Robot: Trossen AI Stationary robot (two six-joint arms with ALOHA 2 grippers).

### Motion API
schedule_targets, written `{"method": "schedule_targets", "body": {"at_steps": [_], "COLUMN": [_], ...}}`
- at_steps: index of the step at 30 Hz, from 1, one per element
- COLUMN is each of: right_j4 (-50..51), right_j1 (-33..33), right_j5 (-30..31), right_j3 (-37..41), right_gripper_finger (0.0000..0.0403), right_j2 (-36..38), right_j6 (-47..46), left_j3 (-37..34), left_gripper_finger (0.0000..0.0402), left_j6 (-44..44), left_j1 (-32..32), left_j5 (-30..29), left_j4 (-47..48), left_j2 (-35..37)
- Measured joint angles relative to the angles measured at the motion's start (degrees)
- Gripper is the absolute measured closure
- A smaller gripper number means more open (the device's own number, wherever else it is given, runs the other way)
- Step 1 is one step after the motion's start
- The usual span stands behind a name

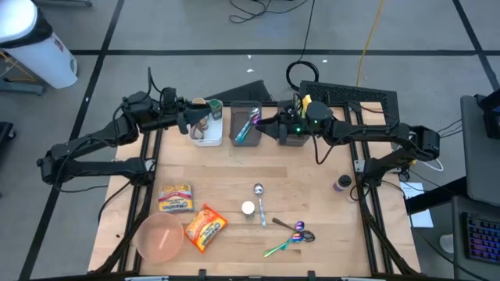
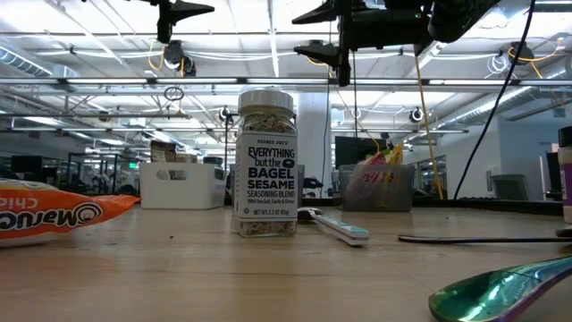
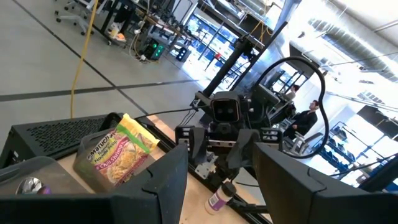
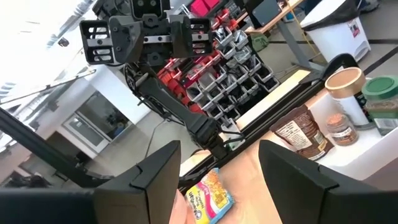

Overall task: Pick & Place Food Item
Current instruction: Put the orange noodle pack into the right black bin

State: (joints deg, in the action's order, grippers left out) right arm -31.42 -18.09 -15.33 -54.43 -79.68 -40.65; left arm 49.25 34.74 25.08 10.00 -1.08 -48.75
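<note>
1. Noodles: an orange packet [image 1: 205,227] lies flat on the worktop [image 1: 234,172], well apart from both pincers, beside a pink bowl [image 1: 160,237]; a yellow packet [image 1: 176,198] lies just past it.
2. More noodle packets stand in the dark bin [image 1: 295,125], right beneath the right pincer [image 1: 283,125]; the left wrist view shows them upright [image 3: 115,152].
3. Right pincer: hovers over that dark bin, fingers [image 4: 158,177] parted with a clear gap, holding nothing.
4. Left pincer [image 1: 190,125]: hovers at the white bin [image 1: 208,123], fingers [image 3: 155,186] likewise parted and empty. Spice jars [image 4: 342,99] stand in that bin.
5. Between the two pincers sits a third bin [image 1: 246,123] with cutlery in it.
6. Well away from either pincer, mid-worktop: a seasoning jar [image 2: 265,163] stands upright, a spoon [image 1: 259,199] just beside it, iridescent cutlery [image 1: 291,236] farther on.
7. A small purple-labelled bottle [image 1: 342,183] stands at the worktop's edge, below the right arm.
</note>
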Motion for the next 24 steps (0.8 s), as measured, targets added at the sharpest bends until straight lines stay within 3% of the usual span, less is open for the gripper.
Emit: {"method": "schedule_targets", "body": {"at_steps": [20,24], "right_j4": [-0.54,-0.91], "right_j1": [2.33,3.41], "right_j5": [0.35,4.23], "right_j3": [0.00,0.00], "right_gripper_finger": [0.0193,0.0193], "right_j2": [0.00,0.00], "right_j6": [10.30,11.36], "left_j3": [0.00,0.00], "left_gripper_finger": [0.0213,0.0213], "left_j6": [0.00,0.31], "left_j1": [0.00,0.00], "left_j5": [-0.02,-0.13], "left_j4": [0.00,-0.84], "left_j2": [0.00,0.00]}}
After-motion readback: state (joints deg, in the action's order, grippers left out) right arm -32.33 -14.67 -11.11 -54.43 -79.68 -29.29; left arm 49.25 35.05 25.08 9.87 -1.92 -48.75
